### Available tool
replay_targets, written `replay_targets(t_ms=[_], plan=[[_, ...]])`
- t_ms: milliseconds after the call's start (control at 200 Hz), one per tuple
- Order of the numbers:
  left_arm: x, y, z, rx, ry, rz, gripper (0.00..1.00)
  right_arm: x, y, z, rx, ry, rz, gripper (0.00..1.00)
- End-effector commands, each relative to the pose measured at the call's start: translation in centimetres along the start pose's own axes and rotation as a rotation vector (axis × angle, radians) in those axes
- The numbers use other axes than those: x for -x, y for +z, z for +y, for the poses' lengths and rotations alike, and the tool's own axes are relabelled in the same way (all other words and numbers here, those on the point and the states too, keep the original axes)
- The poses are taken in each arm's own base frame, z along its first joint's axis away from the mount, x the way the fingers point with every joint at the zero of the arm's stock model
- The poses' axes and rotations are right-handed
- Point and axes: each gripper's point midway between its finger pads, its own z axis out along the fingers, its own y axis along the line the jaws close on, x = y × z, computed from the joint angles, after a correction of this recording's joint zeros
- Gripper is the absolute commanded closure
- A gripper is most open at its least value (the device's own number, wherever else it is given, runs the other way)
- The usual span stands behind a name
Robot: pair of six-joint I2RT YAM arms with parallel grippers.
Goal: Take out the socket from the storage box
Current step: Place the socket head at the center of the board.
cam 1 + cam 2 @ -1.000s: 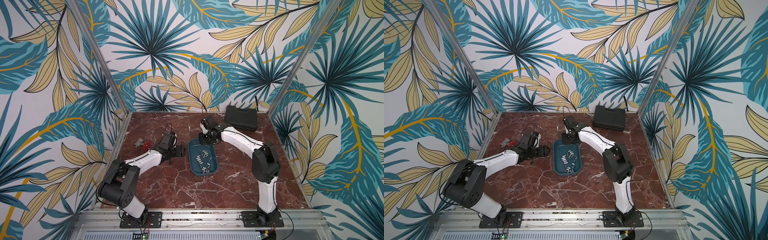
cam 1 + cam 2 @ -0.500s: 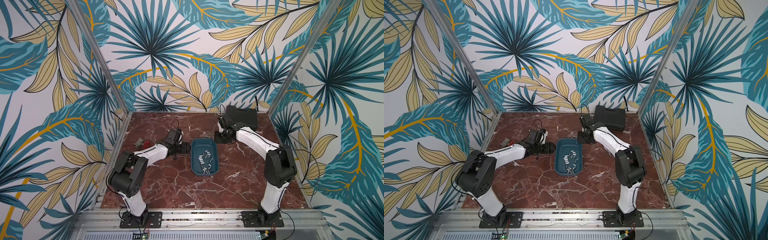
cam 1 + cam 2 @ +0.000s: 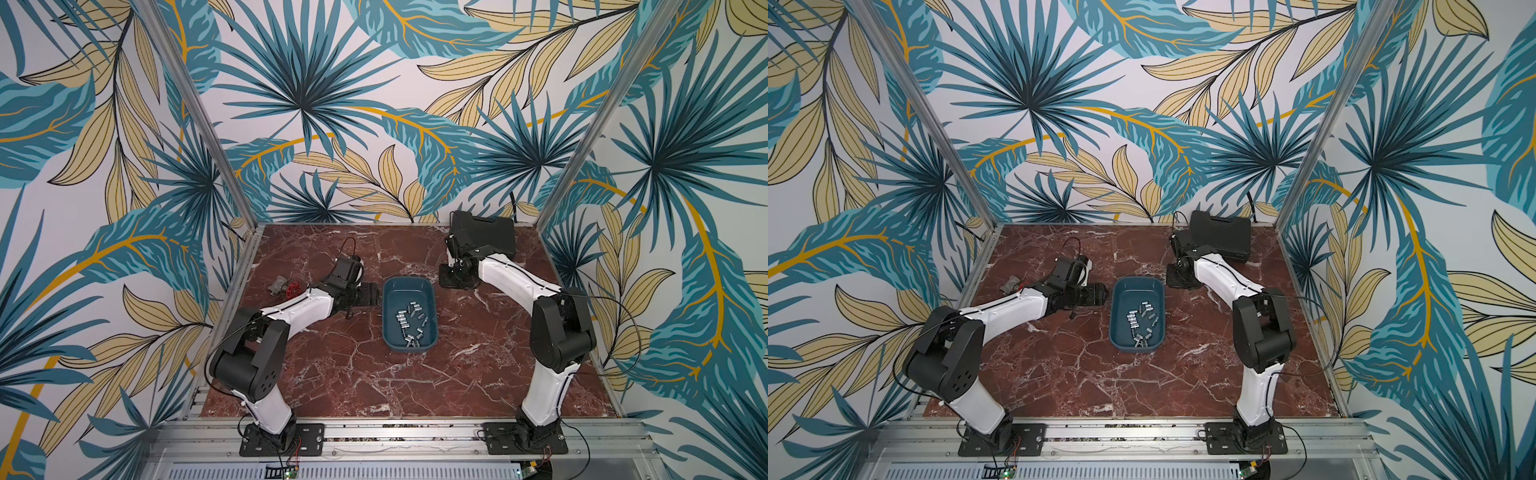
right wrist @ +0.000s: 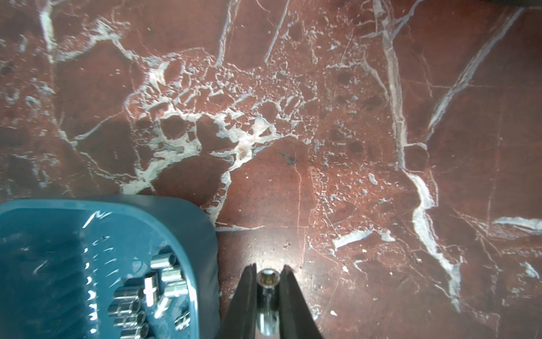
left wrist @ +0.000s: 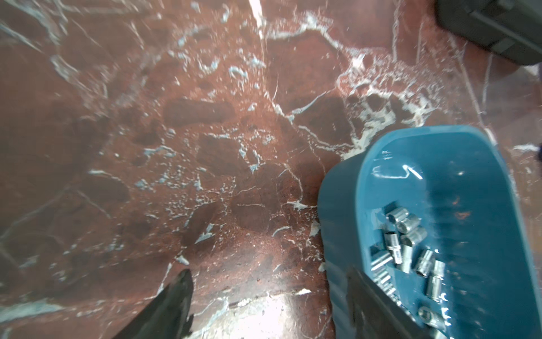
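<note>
Gripping one chrome socket (image 4: 267, 277) lengthwise, open end outward, right tool (image 4: 267, 268) hangs low over bare worktop (image 4: 366, 141) just outside the storage box (image 4: 205, 232), off its far right corner. Socket is clear of the box, not yet set down. Risks: slick round steel pinched along a narrow line could twist or squirt free; let go on its side it would likely roll, perhaps back against the box wall. Left tool (image 5: 268, 273), spread wide and empty, sits just beside the box's left long wall, one finger overlapping it in the wrist view; contact unclear. A nudge there could shove the box and scatter the remaining sockets (image 3: 410, 324).
</note>
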Motion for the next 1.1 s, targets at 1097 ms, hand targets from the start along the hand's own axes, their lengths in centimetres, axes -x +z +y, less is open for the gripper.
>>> replay_targets(t_ms=[1097], plan=[[0.9,-2.4,-0.7,-0.012,0.0,-0.047,0.11,-4.3,6.2,-1.6,-0.08,-0.018,0.175,0.79]])
